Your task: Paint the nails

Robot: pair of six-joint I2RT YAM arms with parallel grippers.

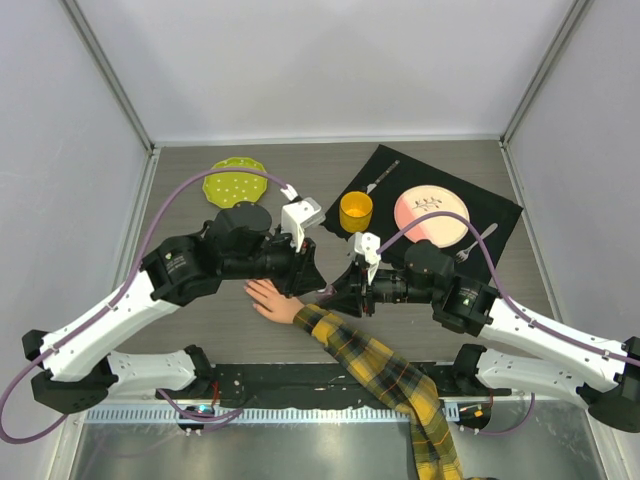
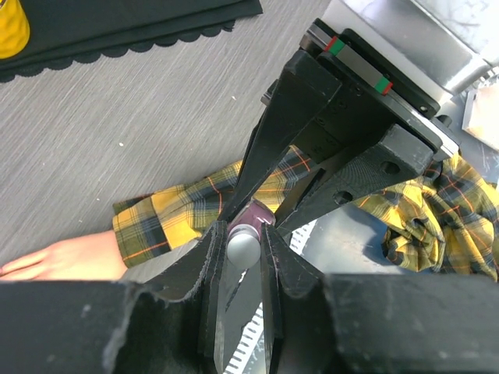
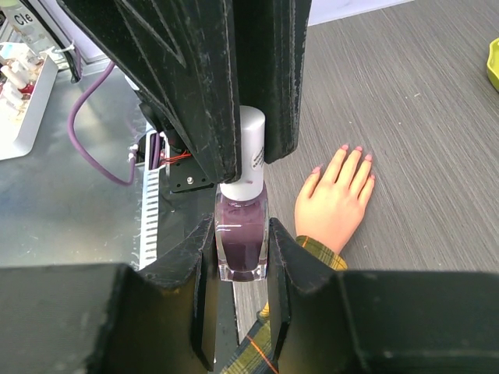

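Our right tool [image 3: 242,251] clamps the bottle [image 3: 242,238]; the left tool [image 2: 242,255] pinches its cap [image 3: 251,140]. We should hold the bottle steady and turn the cap squarely, spilling nothing.

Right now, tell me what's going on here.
Both arms are working one purple nail polish bottle. The right gripper is shut on its glass body and the left gripper is clamped on its white cap, which is not yet off. The mannequin hand lies flat on the table beside them, no brush near its nails.
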